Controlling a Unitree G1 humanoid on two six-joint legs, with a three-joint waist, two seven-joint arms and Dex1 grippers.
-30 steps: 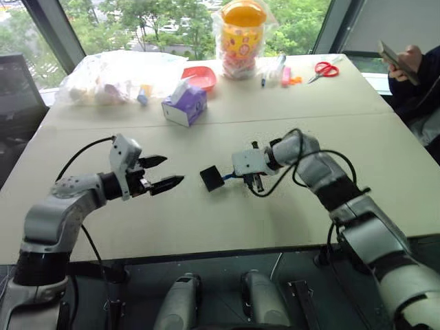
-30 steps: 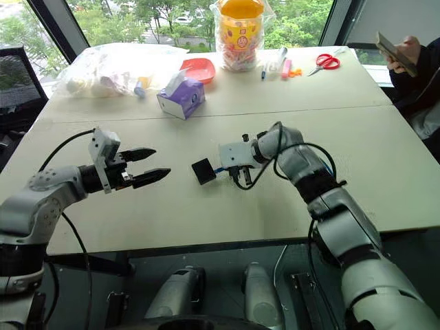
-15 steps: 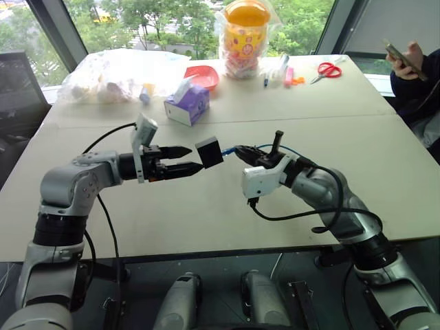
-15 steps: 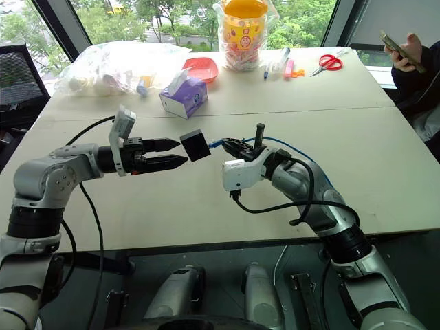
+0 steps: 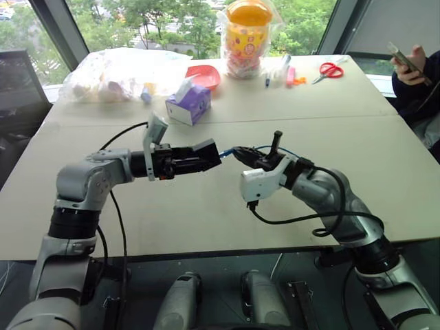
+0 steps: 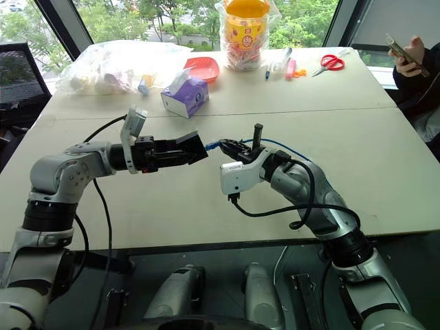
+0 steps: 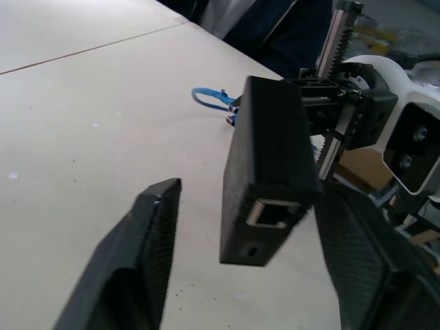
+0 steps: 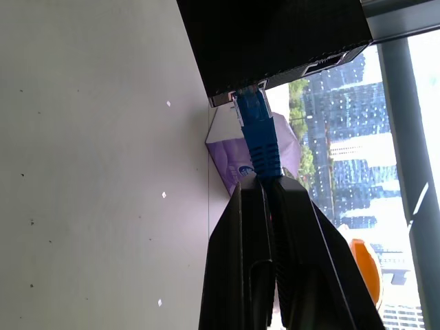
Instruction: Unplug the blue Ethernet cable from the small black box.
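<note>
Small black box (image 5: 206,155) held up over counter (image 5: 385,144), between both grippers, plug port facing right arm. Left gripper (image 7: 240,275): 2 fingers astride box, gap visible on one side, so half-closed, grip unconfirmed. Right gripper (image 8: 265,182) clamped on blue Ethernet cable (image 8: 258,134) just behind plug, plug seated in box. Cable axis runs straight from box toward right gripper; pull likely along that line.
</note>
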